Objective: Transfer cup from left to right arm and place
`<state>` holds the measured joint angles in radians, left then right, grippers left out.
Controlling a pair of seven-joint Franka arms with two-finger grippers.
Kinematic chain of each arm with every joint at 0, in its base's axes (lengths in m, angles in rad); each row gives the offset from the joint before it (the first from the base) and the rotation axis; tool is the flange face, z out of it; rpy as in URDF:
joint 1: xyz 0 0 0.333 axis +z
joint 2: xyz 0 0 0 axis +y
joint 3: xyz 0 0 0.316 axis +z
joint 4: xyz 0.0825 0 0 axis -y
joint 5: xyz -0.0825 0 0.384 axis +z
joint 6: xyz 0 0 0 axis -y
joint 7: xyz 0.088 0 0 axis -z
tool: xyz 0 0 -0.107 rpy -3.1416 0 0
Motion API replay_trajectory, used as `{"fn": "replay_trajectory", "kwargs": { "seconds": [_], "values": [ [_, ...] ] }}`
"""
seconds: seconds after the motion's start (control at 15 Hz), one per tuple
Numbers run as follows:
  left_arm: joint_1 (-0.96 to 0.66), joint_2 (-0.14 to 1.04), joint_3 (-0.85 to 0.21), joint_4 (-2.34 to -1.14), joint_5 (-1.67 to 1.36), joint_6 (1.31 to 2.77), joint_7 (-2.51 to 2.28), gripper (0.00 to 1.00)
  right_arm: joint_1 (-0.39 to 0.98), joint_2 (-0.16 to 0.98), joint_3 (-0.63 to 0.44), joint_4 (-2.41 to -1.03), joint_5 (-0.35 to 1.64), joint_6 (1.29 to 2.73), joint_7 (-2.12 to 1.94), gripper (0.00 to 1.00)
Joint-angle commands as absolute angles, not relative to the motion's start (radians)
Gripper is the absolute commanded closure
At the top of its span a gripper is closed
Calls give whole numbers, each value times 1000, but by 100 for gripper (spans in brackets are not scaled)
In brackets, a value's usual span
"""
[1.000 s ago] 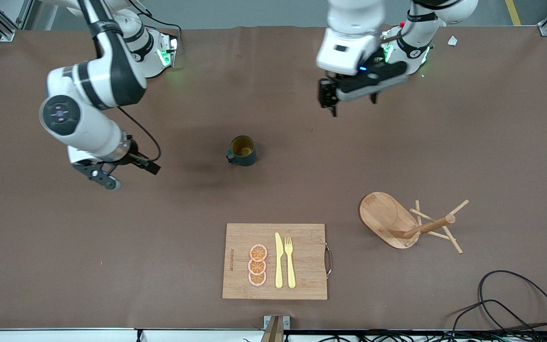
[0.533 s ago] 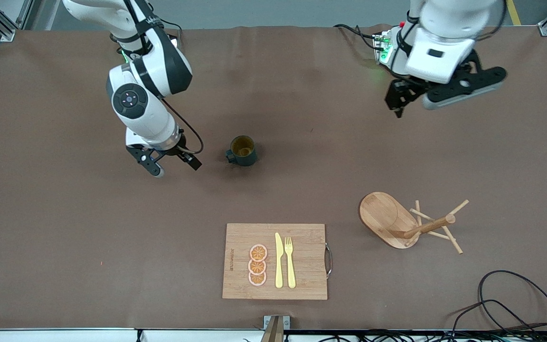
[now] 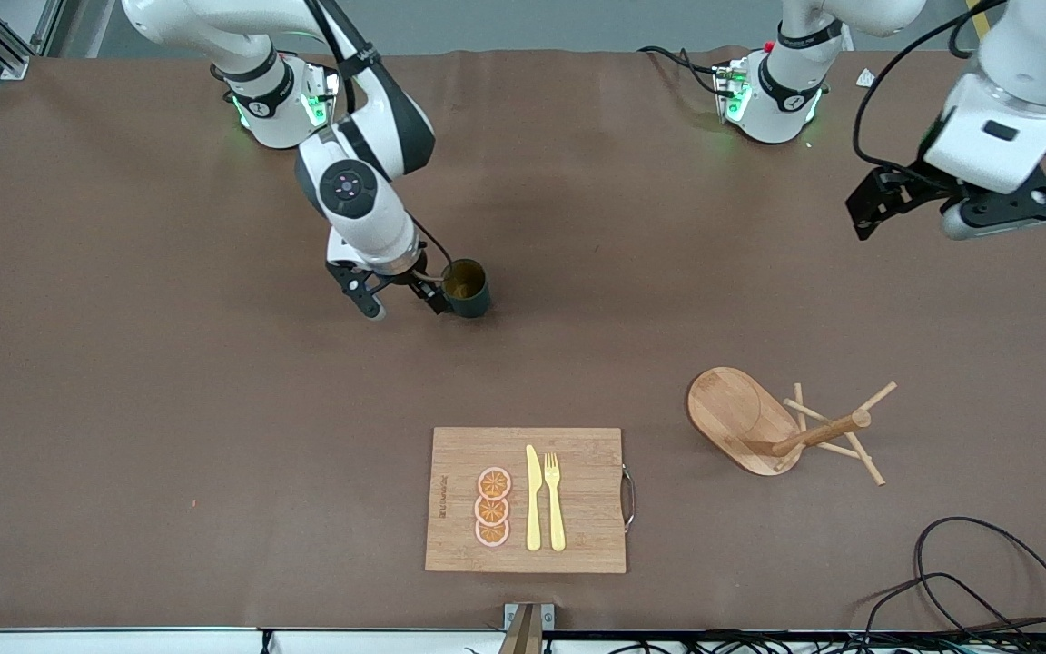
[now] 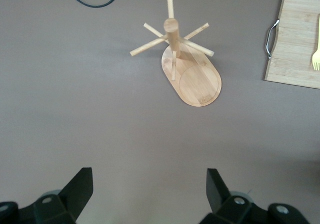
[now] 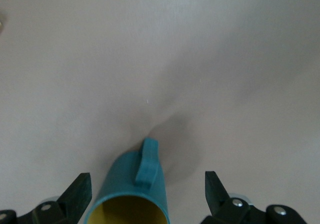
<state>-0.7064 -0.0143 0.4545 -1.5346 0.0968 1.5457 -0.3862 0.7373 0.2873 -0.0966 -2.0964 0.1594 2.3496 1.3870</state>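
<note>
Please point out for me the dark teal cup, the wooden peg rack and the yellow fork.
Dark teal cup with yellow inside [image 3: 471, 292]: front view, outer wall.
Wooden peg rack with oval base [image 3: 735, 409]: front view, bare base.
Yellow plastic fork [image 3: 555, 509]: front view, handle.

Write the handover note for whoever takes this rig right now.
Right hand: open, low at the cup, fingers either side of it in the right wrist view, not closed on it.
Left hand: open, empty, up over the left arm's end of the table; that arm waits.
Cup: upright on the table, handle toward the right hand, farther from the front camera than the cutting board.
Wooden peg rack: beside the board, toward the left arm's end.
Done: right hand lined up on the cup.
Left: grasp, lift, place.
</note>
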Motion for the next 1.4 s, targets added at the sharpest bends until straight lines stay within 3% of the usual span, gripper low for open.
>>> {"fn": "replay_trajectory", "kwargs": {
  "seconds": [0.0,0.33,0.67,0.8,0.93,1.07,1.2,1.33],
  "values": [
    [-500,-18,289,-1539,38,1557,-319,0,788,299,-107,-2115,179,2368,1411,0],
    [-137,2,-75,-1537,40,1588,-307,0,837,311,-107,-2120,179,2370,1457,0],
    [29,-5,-196,-1540,37,1580,-224,0,853,316,-107,-2138,179,2385,1496,3],
    [60,-6,-202,-1542,44,1578,-195,0,861,316,-107,-2148,179,2388,1497,21],
    [58,-15,-196,-1551,44,1580,-160,0,861,314,-107,-2148,179,2388,1499,61],
    [60,-26,-199,-1552,48,1577,-158,0,862,314,-107,-2148,178,2388,1505,83],
    [58,-29,-202,-1554,46,1575,-164,0,864,314,-107,-2152,179,2385,1505,98],
    [55,-31,-204,-1554,38,1575,-173,0,864,314,-107,-2158,178,2387,1503,100]
  ]
}}
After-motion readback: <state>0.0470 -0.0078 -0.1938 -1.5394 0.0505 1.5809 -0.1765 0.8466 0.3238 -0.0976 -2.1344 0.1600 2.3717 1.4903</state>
